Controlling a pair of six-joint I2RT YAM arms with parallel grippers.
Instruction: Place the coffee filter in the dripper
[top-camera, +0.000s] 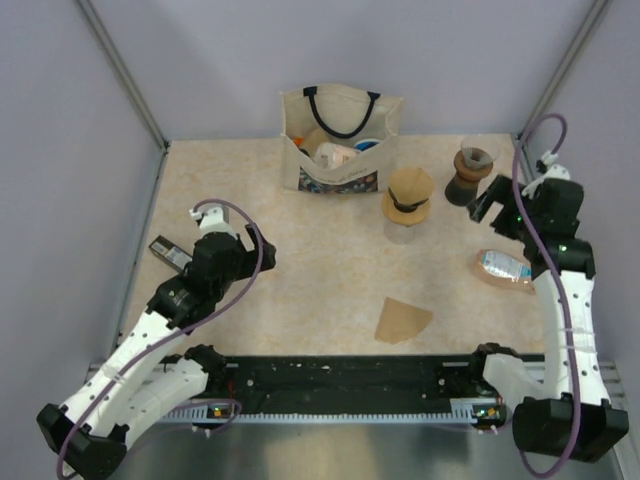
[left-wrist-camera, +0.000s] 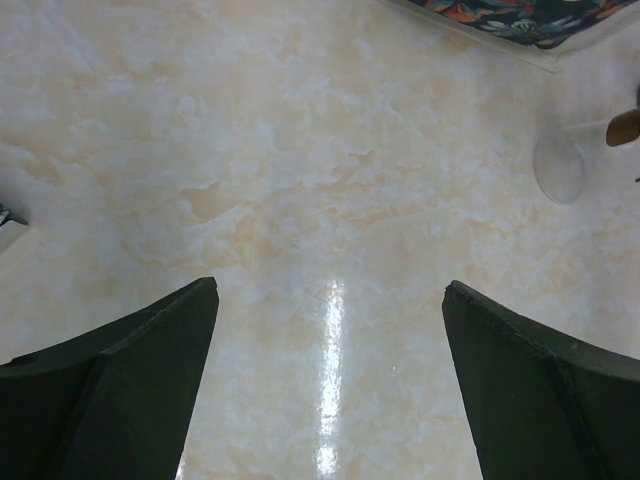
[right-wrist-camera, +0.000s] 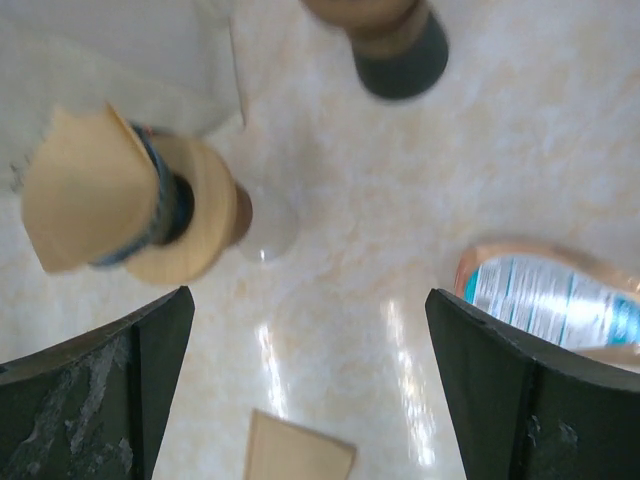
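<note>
Right gripper (right-wrist-camera: 308, 300) and left gripper (left-wrist-camera: 330, 288) are hanging spread, empty; tan paper coffee filter (right-wrist-camera: 85, 190) is sitting in blue cone dripper (right-wrist-camera: 195, 220); withdrawing is likely next.

Surface (left-wrist-camera: 300, 150): beige marble-look top, smooth and glossy, with bright glare streaks between both pairs of jaws.
Jaws: black, matt, plastic-looking; the right pair is scuffed grey on its left inner face.
Coffee filter (right-wrist-camera: 85, 185): thin tan paper, matt, ahead-left of the right jaws.
Dripper (right-wrist-camera: 205, 235): blue cone on a smooth tan ring base that looks like wood.
Cup (right-wrist-camera: 268, 232): clear glass.
Packet (right-wrist-camera: 545, 300): shiny plastic film, just ahead of the right pair's right-hand jaw.
Bag (top-camera: 340, 150): cream woven cloth, matt.
</note>
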